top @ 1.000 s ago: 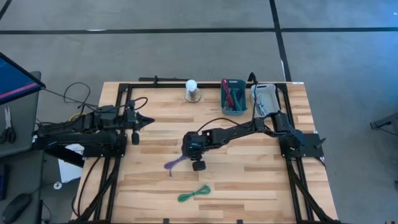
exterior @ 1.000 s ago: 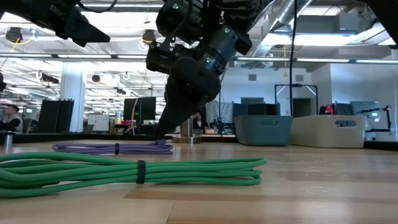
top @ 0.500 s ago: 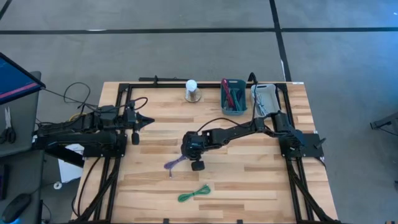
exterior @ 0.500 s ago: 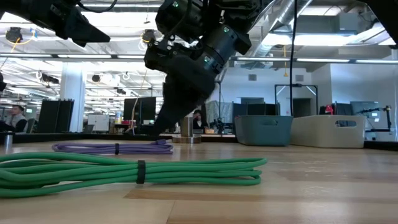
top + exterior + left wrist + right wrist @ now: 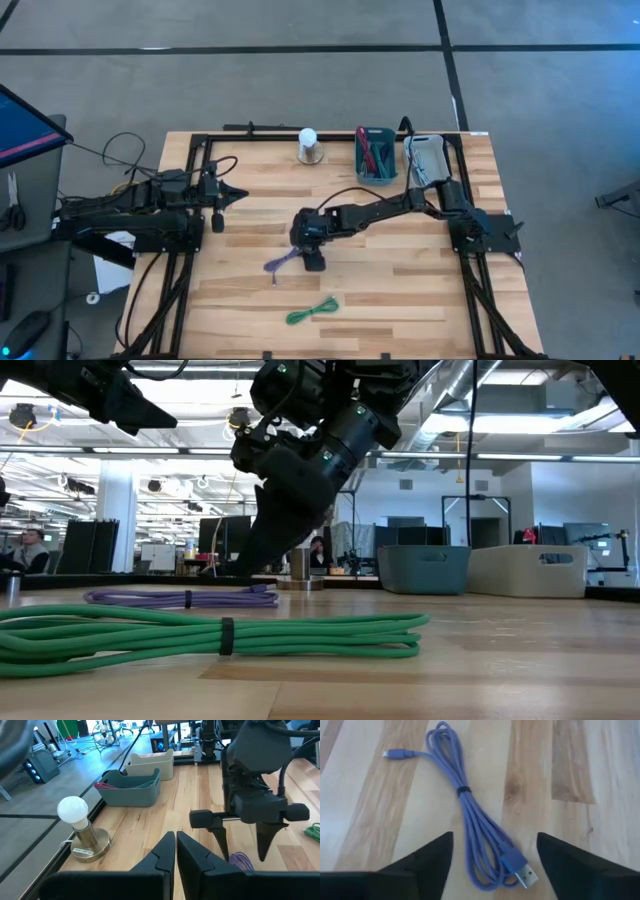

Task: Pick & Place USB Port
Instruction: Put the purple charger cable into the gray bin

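Right gripper fingers spread wide, hanging just above the purple USB cable, nothing held. Both dark wedge fingertips straddle the coil's plug end, so the silver USB-A plug sits between them; looks lined up for a pinch there, probably because the stiff plug end is easier to catch than the loose strands. Coil is thin, smooth, rubbery-looking cord, looped long and narrow, cinched mid-length by a small dark tie, with a small connector poking out at the other end. It lies flat on the wooden table, pale butcher-block planks with visible grain.

In the low view, nearest the camera, a green cable lies bundled with its own dark tie, apart from the purple one and untouched.

Farther off, left gripper is pinched shut and empty, parked over the table's left side, waiting.

At the far edge sit a teal bin already holding coloured cables, likely the drop spot, a pale grey bin just beside it, both smooth plastic-looking tubs, and a white bulb on a round metal base.
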`<state>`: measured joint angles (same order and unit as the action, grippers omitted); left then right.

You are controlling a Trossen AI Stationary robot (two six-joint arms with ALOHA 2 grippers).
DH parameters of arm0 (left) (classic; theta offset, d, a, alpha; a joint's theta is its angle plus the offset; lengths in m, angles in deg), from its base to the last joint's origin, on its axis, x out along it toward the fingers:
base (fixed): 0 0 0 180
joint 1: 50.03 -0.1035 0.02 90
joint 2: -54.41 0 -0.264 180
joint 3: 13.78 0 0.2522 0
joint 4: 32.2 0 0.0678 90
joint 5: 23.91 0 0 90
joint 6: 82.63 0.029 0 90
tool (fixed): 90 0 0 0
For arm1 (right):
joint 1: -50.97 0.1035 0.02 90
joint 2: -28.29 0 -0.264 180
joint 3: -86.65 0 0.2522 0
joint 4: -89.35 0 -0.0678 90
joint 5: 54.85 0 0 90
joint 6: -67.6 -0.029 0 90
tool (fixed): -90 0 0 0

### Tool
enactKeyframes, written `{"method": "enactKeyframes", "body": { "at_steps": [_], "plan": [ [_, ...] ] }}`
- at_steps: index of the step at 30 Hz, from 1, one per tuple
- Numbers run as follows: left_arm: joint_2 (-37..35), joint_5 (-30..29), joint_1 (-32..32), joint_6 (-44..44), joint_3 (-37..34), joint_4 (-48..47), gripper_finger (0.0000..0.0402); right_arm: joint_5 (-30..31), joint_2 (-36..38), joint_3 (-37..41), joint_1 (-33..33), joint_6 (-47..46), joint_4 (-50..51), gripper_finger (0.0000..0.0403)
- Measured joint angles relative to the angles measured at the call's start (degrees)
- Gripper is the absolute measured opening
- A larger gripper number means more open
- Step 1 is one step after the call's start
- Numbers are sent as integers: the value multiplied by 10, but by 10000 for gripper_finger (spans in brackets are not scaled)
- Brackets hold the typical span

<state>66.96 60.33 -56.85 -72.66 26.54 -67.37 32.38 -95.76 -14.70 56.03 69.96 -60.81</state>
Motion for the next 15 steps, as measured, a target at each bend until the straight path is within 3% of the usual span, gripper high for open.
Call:
{"method": "enactKeyframes", "body": {
  "at_steps": [4, 15],
  "plan": [
    [0, 0, 0, 0, 0, 0, 17, -2, 0, 0, 4, 5, 1, 290],
    [0, 0, 0, 0, 0, 0, 17, -2, 0, 17, -8, 1, -7, 247]
  ]
}}
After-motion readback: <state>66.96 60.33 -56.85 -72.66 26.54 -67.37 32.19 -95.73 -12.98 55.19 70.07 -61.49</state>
